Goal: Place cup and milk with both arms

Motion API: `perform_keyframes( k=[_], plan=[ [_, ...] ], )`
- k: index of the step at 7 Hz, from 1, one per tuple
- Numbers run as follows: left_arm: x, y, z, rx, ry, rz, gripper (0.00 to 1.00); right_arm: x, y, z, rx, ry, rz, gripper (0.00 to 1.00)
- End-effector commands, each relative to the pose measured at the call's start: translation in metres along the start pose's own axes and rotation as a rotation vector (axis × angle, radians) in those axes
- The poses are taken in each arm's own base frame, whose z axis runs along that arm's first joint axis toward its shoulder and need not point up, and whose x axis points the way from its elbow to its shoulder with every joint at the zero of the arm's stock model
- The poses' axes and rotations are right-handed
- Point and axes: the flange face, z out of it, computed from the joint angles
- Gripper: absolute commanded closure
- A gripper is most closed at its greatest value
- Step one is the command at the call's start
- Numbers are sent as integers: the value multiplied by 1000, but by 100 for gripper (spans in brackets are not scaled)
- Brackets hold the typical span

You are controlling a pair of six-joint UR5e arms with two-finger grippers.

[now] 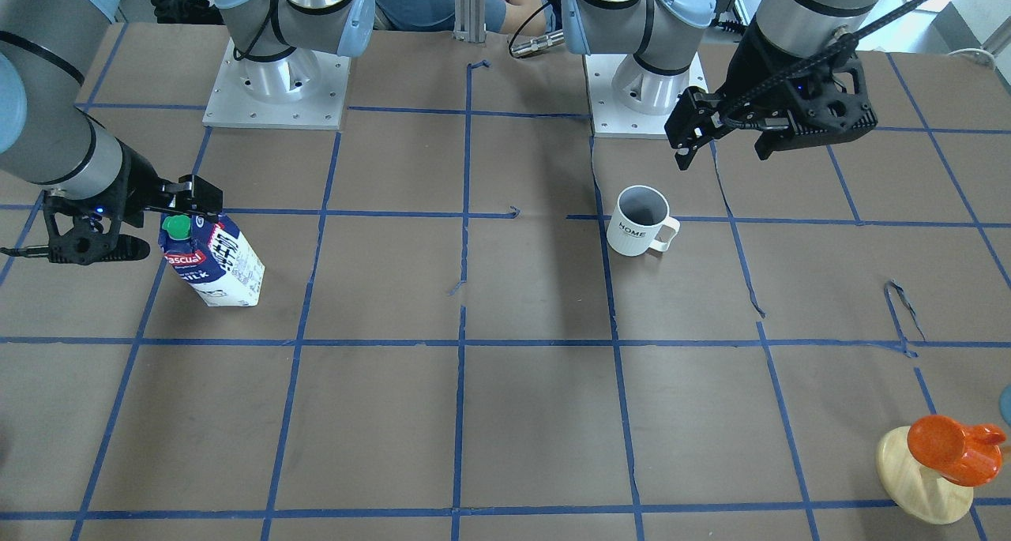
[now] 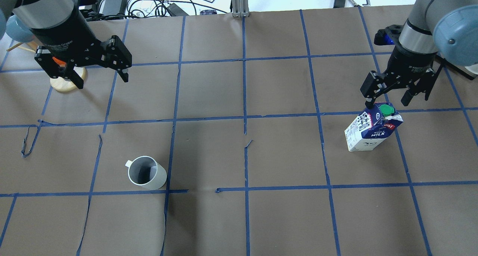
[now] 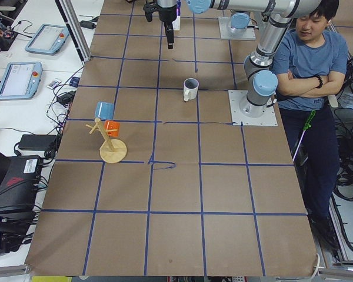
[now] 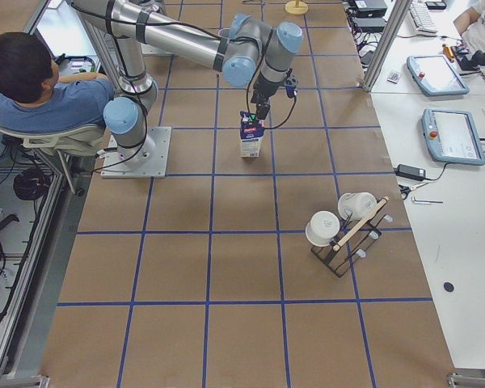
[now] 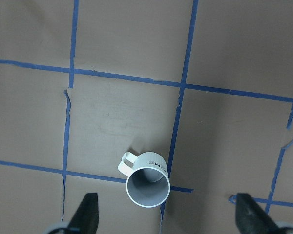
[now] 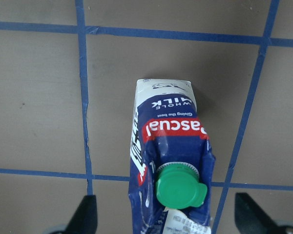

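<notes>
The white "HOME" cup stands upright on the brown table; it also shows in the overhead view and the left wrist view. My left gripper is open and empty, high above the table and beyond the cup on the side away from the operators. The blue and white milk carton with a green cap stands upright at the other end. My right gripper is open just over the carton's top, with a finger on either side of the cap. I see no contact.
An orange cup on a wooden stand sits near the table's far left corner, partly behind my left gripper in the overhead view. A rack with white cups stands at the right end. A person sits behind the arm bases.
</notes>
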Motion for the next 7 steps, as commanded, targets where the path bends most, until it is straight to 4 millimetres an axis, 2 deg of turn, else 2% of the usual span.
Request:
perform_keyframes(
  k=[1,2,3,5,6,7],
  plan=[
    [1,27,54,-101,-2,0,0,0,0,17,-10,-3,-4,0],
    [5,42,82,-154,30,2,0,1,-2,16,6,1,0,0],
    [11,51,107,-134,68,4,1,2,-5,19,3,0,-2,0],
    [11,72,149,-153,64,10,1,6,-10,23,8,2,3,7],
    [15,87,192,-176,63,23,1,6,-10,24,5,1,4,11],
    [27,100,224,-144,54,98,1,6,-9,26,-4,-2,8,18]
  ],
)
